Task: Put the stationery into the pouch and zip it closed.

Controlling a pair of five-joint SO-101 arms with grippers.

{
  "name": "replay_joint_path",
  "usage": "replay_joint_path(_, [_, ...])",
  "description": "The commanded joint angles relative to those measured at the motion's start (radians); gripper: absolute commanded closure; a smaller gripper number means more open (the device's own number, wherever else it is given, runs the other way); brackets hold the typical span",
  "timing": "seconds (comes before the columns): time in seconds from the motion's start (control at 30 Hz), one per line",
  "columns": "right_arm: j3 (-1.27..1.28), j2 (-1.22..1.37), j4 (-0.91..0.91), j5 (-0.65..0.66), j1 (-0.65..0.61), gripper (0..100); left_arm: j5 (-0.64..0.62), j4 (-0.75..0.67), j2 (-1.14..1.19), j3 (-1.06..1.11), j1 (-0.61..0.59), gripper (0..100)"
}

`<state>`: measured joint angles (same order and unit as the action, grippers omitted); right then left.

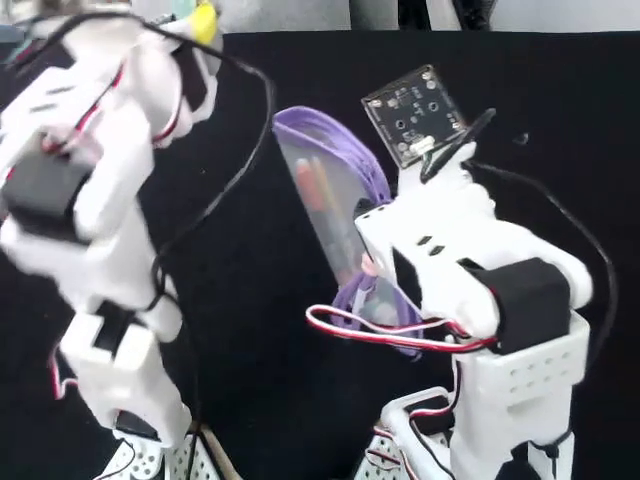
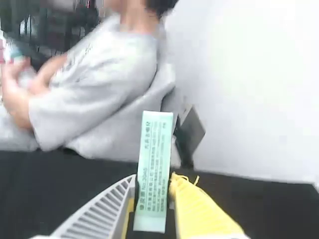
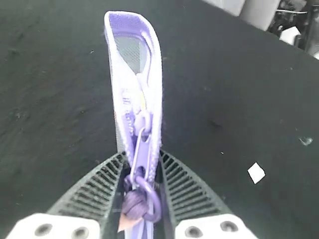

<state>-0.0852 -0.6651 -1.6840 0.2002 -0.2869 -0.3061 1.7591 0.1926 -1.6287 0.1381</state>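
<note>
The purple-edged translucent pouch (image 1: 335,190) is held up off the black table, and an orange pen (image 1: 312,182) shows inside it. My right gripper (image 1: 368,262) is shut on the middle of its right edge. In the right wrist view the pouch (image 3: 134,74) stands edge-on between the ribbed fingers (image 3: 94,191), with its zipper pull (image 3: 141,196) hanging close to the camera. My left gripper (image 2: 153,179) is raised high at the back left, near the table's far edge (image 1: 198,22). It is shut on a pale green printed eraser-like block (image 2: 155,164), held between a grey finger and a yellow finger (image 2: 199,209).
The black table (image 1: 560,130) spreads around both arms. A small white scrap (image 3: 256,173) lies on it near the pouch. Cables loop between the arms (image 1: 240,170). A person in a grey top sits beyond the table's far edge.
</note>
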Motion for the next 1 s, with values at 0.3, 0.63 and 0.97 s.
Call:
replay_joint_path(0.3, [0.018, -0.094, 0.06, -0.005, -0.018, 98.6, -0.012, -0.083, -0.466, 0.608, -0.007, 97])
replay_joint_path(0.63, [0.042, -0.104, 0.058, 0.003, -0.127, 98.6, -0.123, -0.437, -0.632, 1.234, -0.002, 97])
replay_joint_path(0.97, [0.045, -0.104, 0.06, 0.003, -0.132, 98.6, -0.133, -0.911, -0.996, 1.883, 0.013, 97])
